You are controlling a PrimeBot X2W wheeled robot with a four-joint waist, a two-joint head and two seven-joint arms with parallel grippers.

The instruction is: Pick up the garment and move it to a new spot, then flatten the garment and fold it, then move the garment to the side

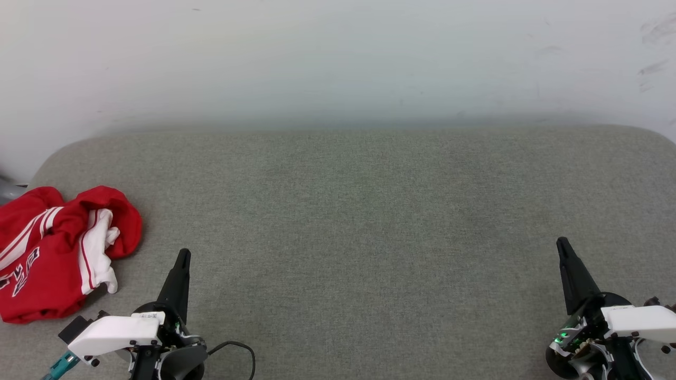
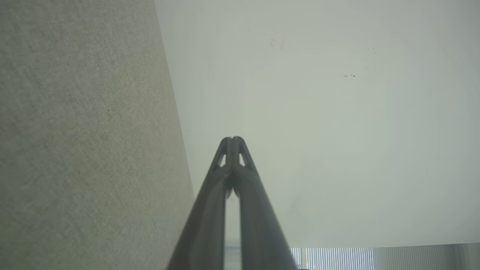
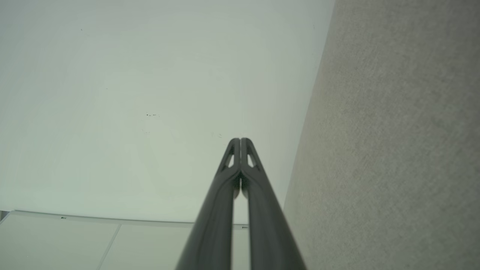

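The garment [image 1: 47, 253], a red T-shirt with white sleeves and white lettering, lies crumpled at the left edge of the grey padded surface [image 1: 359, 221]. My left gripper [image 1: 182, 257] hovers just right of it, apart from the cloth, fingers pressed together with nothing between them. In the left wrist view the left gripper [image 2: 232, 139] points along the surface toward the white wall. My right gripper [image 1: 562, 244] rests far off at the lower right, also shut and empty. The right wrist view has the right gripper [image 3: 240, 140] tips touching.
A white wall [image 1: 338, 58] rises behind the grey surface. The surface has rounded back corners and runs wide between both arms. A dark cable [image 1: 237, 348] loops beside my left wrist. A grey object [image 1: 8, 190] peeks in at the far left edge.
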